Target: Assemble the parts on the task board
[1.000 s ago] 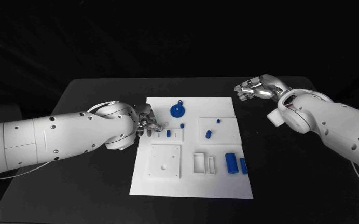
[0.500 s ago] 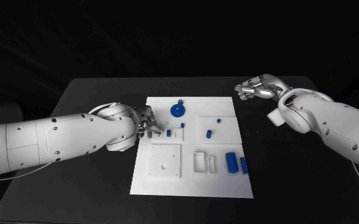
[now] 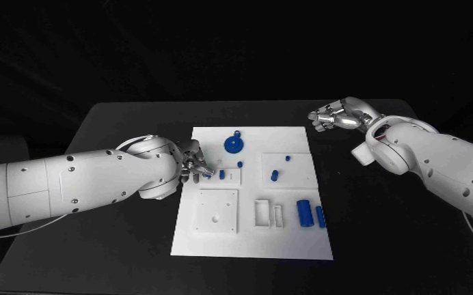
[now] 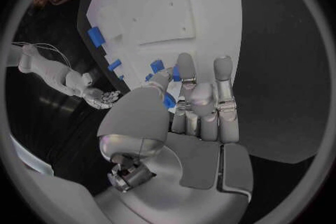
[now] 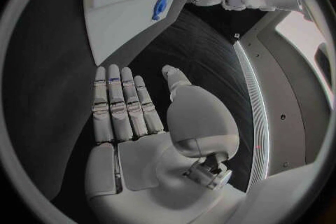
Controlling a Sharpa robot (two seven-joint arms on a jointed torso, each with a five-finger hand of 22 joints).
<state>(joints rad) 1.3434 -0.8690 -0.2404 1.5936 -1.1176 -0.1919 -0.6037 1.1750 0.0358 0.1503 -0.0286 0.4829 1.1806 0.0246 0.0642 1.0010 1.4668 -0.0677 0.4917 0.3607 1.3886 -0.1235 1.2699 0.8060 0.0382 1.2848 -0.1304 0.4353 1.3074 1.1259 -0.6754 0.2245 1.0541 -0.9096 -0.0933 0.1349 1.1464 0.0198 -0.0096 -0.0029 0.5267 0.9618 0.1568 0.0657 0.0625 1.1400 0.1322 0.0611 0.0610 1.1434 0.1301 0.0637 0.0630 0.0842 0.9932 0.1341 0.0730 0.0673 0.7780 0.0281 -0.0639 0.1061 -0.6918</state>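
Hardly anything has moved in the last second; the left robot hand [image 3: 191, 160] still pinches a small blue peg [image 4: 168, 99] at the board's [image 3: 296, 240] nine o'clock edge, insertion pending; the right robot hand [image 3: 333, 115] stays released over the worktop [image 3: 128, 124].

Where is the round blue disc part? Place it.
In the head view, the round blue disc part lies on the task board, far end, between both hands.
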